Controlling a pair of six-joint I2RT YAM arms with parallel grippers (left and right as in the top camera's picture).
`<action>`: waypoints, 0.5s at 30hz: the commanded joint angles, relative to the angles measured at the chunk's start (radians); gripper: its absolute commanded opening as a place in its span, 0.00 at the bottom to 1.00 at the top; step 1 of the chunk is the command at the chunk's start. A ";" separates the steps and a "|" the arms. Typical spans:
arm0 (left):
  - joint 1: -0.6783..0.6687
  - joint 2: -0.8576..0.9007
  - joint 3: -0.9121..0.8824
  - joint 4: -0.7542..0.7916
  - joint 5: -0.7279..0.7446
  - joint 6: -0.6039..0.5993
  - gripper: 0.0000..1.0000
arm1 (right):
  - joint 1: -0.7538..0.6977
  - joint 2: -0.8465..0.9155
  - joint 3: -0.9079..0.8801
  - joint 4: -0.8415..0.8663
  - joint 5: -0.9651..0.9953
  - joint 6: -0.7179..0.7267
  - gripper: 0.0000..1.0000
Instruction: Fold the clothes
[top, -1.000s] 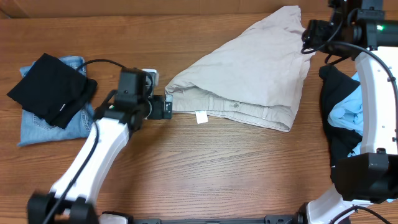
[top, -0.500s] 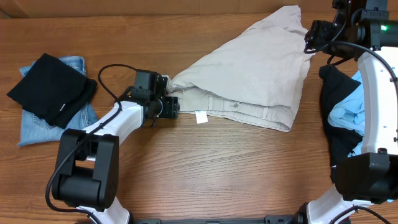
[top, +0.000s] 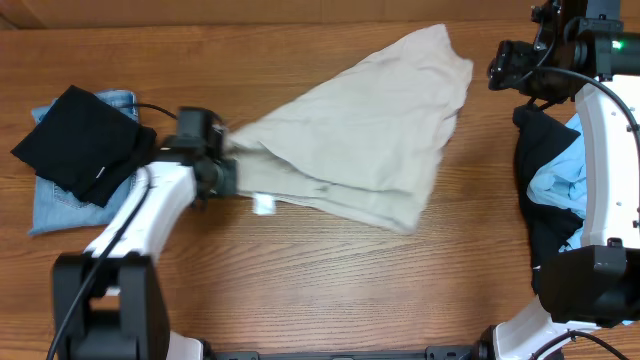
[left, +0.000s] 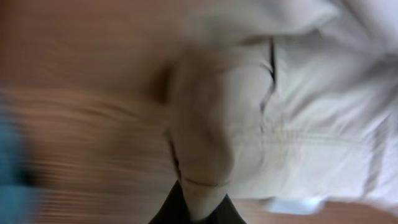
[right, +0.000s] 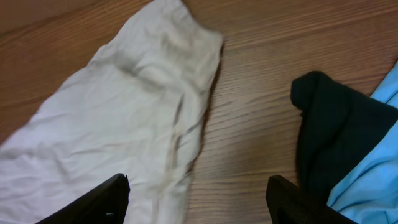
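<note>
Beige shorts (top: 355, 135) lie spread across the middle of the table, stretched from a pinched left corner to a far-right tip. My left gripper (top: 222, 168) is shut on that left waistband corner. In the blurred left wrist view the cloth (left: 211, 124) is pinched between the black fingers of the left gripper (left: 198, 210). My right gripper (top: 503, 68) hovers open just right of the shorts' far tip, apart from it. In the right wrist view the shorts (right: 124, 124) lie under its left finger (right: 102, 199), and bare wood lies between the fingers of the right gripper (right: 199, 202).
A folded black garment (top: 85, 140) rests on folded jeans (top: 60, 205) at the left edge. A heap of black and light-blue clothes (top: 550, 190) sits at the right by the right arm's base, seen as clothes (right: 336, 143) in the right wrist view. A white tag (top: 264, 205) hangs from the shorts.
The left gripper has shut on the shorts' left corner and pulled leftwards. The whole garment has slid left, away from the right gripper, which stayed in place.
</note>
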 joint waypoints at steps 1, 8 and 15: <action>0.084 -0.085 0.085 0.062 -0.073 0.032 0.17 | 0.003 -0.012 -0.030 -0.003 -0.019 0.004 0.75; 0.117 -0.086 0.145 0.178 0.065 -0.011 0.97 | 0.004 -0.011 -0.085 0.020 -0.083 0.002 0.75; 0.062 -0.086 0.153 -0.072 0.406 -0.087 0.82 | 0.006 -0.010 -0.089 -0.005 -0.174 -0.056 0.79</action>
